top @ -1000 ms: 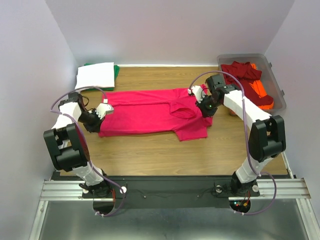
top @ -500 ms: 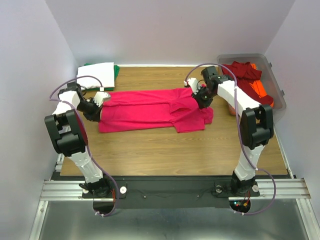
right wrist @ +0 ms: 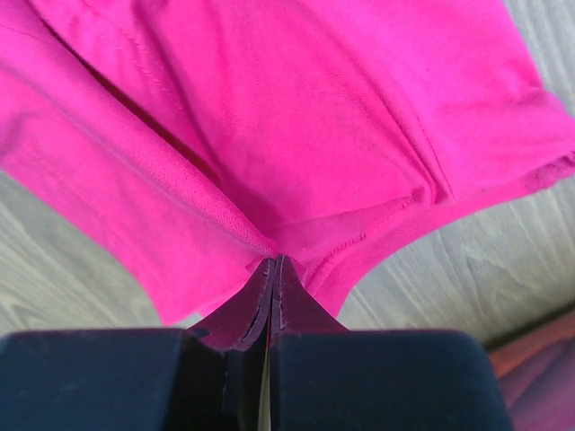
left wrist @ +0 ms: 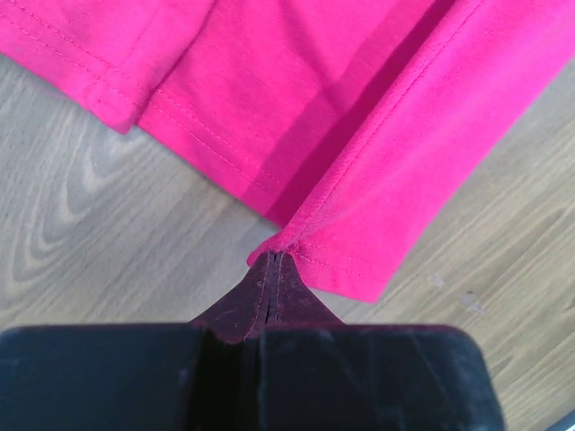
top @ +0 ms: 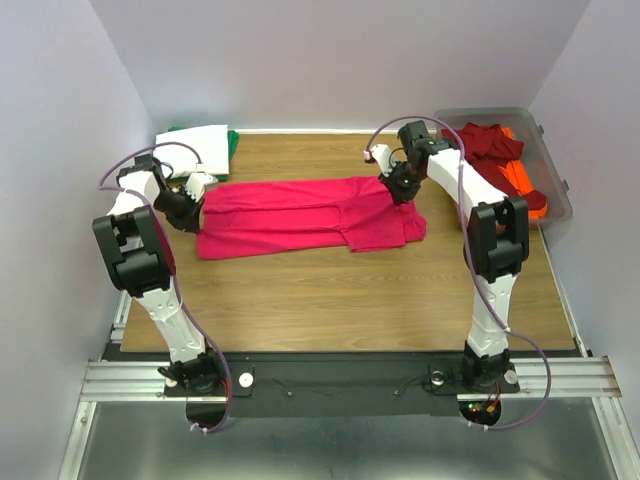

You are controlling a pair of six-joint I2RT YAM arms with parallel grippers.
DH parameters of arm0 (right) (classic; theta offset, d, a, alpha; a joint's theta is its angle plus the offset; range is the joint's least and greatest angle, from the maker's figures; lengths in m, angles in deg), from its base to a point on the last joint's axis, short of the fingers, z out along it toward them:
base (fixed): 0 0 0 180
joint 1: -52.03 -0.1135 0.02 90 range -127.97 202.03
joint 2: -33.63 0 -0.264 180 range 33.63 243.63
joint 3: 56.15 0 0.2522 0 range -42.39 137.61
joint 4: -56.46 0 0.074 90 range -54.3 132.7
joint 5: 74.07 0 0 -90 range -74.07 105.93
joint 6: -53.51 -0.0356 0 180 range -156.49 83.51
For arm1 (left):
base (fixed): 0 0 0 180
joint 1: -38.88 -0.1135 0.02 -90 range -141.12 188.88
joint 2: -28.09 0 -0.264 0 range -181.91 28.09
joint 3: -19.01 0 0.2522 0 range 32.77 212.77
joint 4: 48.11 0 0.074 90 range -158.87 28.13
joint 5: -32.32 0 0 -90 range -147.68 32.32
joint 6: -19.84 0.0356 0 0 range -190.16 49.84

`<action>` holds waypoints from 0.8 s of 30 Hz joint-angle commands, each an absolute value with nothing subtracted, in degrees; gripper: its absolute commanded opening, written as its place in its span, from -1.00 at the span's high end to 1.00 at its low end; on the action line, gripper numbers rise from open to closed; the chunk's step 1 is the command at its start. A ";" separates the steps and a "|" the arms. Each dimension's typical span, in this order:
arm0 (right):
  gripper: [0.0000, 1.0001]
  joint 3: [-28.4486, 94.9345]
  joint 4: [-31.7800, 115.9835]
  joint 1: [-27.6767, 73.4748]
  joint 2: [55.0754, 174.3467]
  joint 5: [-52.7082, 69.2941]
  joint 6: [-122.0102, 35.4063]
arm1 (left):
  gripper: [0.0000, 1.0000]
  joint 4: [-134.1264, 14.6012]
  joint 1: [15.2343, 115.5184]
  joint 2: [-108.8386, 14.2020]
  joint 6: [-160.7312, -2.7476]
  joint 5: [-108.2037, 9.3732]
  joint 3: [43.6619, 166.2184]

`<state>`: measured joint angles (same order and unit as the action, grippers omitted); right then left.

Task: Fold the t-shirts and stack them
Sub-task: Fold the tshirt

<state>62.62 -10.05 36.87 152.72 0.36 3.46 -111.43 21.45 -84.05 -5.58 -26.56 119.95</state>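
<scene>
The pink-red t-shirt [top: 300, 212] lies across the middle of the wooden table [top: 330, 290] in the overhead view. It is spread as a long band from centre-left to centre-right, with a sleeve flap at its right end. The left gripper [top: 203, 188] is at the middle of the band's left edge, pinched tight on the cloth. In the left wrist view the hemmed edge of the t-shirt [left wrist: 359, 117] is caught right at the closed tips of the left gripper [left wrist: 272, 260], and the rest fans toward the top of the frame over the wood. The right gripper [top: 390, 182] is at the upper right end of the band and is likewise clamped on the fabric. In the right wrist view a gathered fold of the t-shirt [right wrist: 296, 117] meets the closed tips of the right gripper [right wrist: 274, 265]. In the upper left of the overhead view a folded white t-shirt [top: 192, 150] lies on a green t-shirt [top: 233, 140]. At the upper right, a clear grey bin [top: 555, 185] holds a dark red t-shirt [top: 485, 143] and an orange t-shirt [top: 525, 192].
</scene>
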 commanded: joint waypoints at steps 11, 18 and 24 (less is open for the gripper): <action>0.99 65.71 -11.71 38.49 157.55 1.87 4.30 | 1.00 -109.24 22.71 -88.19 -10.48 -26.91 123.12; 0.99 66.85 -11.71 39.63 157.64 1.52 3.15 | 1.00 -108.97 23.32 -88.63 -11.45 -27.00 124.26; 0.99 66.16 -11.71 41.30 156.06 0.64 3.41 | 1.00 -109.51 23.76 -88.37 -11.45 -26.74 125.41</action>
<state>64.72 -11.26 39.58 157.96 0.71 3.59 -108.52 23.30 -89.10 -10.92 -27.48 122.77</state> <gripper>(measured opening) 0.012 0.025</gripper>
